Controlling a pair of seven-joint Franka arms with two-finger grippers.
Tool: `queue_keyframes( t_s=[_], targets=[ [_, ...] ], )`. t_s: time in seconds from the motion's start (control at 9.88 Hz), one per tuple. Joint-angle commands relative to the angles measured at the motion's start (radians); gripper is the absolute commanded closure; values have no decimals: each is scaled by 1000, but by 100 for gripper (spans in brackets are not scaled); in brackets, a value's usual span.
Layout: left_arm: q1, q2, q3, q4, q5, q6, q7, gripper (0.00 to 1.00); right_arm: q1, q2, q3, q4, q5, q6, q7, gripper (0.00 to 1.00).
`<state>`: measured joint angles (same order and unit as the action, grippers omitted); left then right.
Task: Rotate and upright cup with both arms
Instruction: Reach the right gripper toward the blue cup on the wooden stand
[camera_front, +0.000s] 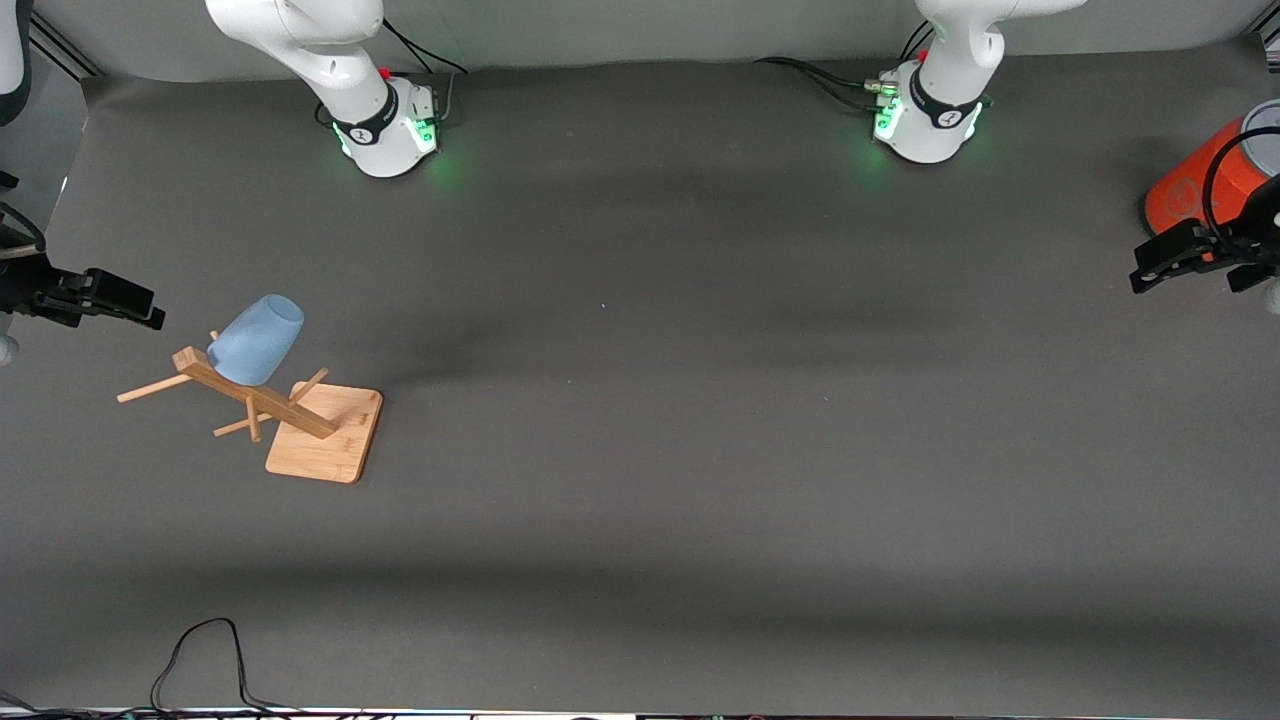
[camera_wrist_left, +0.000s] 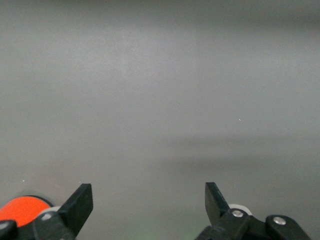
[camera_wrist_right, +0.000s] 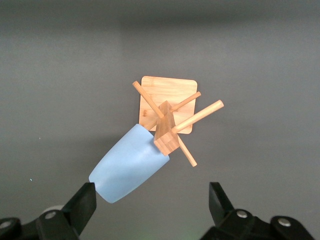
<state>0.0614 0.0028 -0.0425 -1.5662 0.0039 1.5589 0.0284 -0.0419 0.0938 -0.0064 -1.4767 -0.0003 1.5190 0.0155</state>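
Note:
The pale-blue cup hangs tilted on a peg of a wooden rack, its rim against the post and its base pointing up and outward. It also shows in the right wrist view, with the rack under it. My right gripper is open and empty, in the air beside the cup at the right arm's end of the table; in its wrist view the cup's base lies close to one finger. My left gripper is open and empty over the left arm's end of the table.
A large orange cylinder with a grey top stands by the left gripper, and it also shows in the left wrist view. A black cable loops at the table edge nearest the front camera. The dark grey mat covers the table.

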Motion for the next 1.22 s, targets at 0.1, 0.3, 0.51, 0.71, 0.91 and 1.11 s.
queue_keyframes(
  t_s=[0.1, 0.3, 0.51, 0.71, 0.91, 1.11],
  targets=[
    [2, 0, -2, 23, 13, -31, 27, 0, -1, -5, 0, -1, -14, 4, -62, 0],
    [3, 6, 0, 18, 13, -31, 27, 0, 0, -2, 0, 1, -14, 4, -52, 0],
    [0, 8, -2, 20, 13, -25, 7, 0, 0, -5, 2, -1, -10, 4, -60, 0],
    [3, 6, 0, 24, 14, -10, 19, 0, 48, -20, -3, -23, -3, -19, -37, 0],
    [2, 19, 0, 34, 13, 15, 18, 0, 94, -52, 2, -72, 20, -14, 202, 0],
    [-9, 43, -3, 40, 10, 13, 22, 0, 122, -52, 0, -79, 43, -10, 477, 0]
  ],
)
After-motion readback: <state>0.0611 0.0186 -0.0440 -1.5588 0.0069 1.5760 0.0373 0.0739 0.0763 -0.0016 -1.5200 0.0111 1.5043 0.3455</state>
